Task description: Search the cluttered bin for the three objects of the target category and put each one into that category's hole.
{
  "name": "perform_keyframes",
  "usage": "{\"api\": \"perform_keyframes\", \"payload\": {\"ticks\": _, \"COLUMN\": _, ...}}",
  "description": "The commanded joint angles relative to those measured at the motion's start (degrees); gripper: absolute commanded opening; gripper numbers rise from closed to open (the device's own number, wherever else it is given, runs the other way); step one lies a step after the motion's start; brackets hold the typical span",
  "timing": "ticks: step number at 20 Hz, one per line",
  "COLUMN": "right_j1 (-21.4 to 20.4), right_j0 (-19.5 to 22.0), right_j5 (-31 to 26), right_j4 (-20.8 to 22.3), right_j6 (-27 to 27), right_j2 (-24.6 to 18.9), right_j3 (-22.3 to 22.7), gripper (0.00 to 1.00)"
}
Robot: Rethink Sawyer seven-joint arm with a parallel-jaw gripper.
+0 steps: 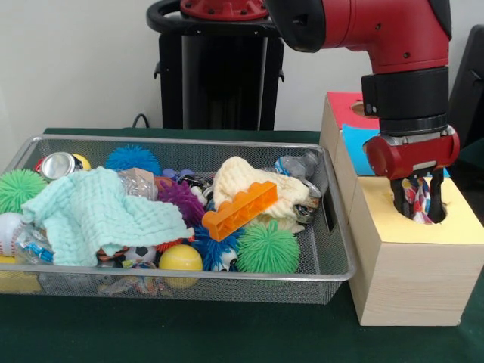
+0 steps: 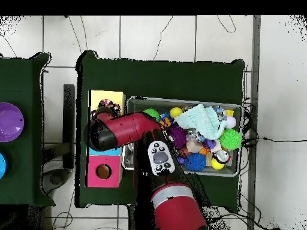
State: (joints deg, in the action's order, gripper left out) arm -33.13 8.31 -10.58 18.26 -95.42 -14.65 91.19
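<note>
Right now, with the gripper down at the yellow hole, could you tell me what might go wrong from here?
1. The gripper holds a printed rag at the yellow-faced hole; the rag might snag on the hole's rough edge and hang there rather than drop through.
2. On release, the soft fabric might cling to a finger and lift back out.
3. No other printed rag shows in the wire bin; any may lie under the mint cloth or cream cloth.

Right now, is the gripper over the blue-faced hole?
No, the gripper hangs over the yellow-faced hole, holding a multicoloured rag.
</note>
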Motion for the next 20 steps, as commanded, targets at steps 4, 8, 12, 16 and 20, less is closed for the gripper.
{"api": "perform_keyframes", "payload": {"ticks": 4, "right_j1": 1.61, "right_j0": 0.17, "right_j5": -8.57, "right_j4": 1.72, "right_j6": -1.89, "right_j2": 1.21, "right_j3": 1.62, "gripper": 1.0}}
{"api": "perform_keyframes", "payload": {"ticks": 8, "right_j1": 1.48, "right_j0": 0.16, "right_j5": -8.36, "right_j4": 1.6, "right_j6": -2.11, "right_j2": 1.23, "right_j3": 1.79, "gripper": 1.0}}
{"api": "perform_keyframes", "payload": {"ticks": 12, "right_j1": 1.77, "right_j0": 0.07, "right_j5": -8.66, "right_j4": 1.46, "right_j6": -2.01, "right_j2": 1.13, "right_j3": 1.21, "gripper": 1.0}}
{"api": "perform_keyframes", "payload": {"ticks": 16, "right_j1": 1.81, "right_j0": -0.06, "right_j5": -8.87, "right_j4": 1.71, "right_j6": -1.82, "right_j2": 1.41, "right_j3": 1.12, "gripper": 0.0}}
{"api": "perform_keyframes", "payload": {"ticks": 20, "right_j1": 1.77, "right_j0": -0.41, "right_j5": -8.54, "right_j4": 1.99, "right_j6": -1.98, "right_j2": 1.76, "right_j3": 1.49, "gripper": 0.0}}
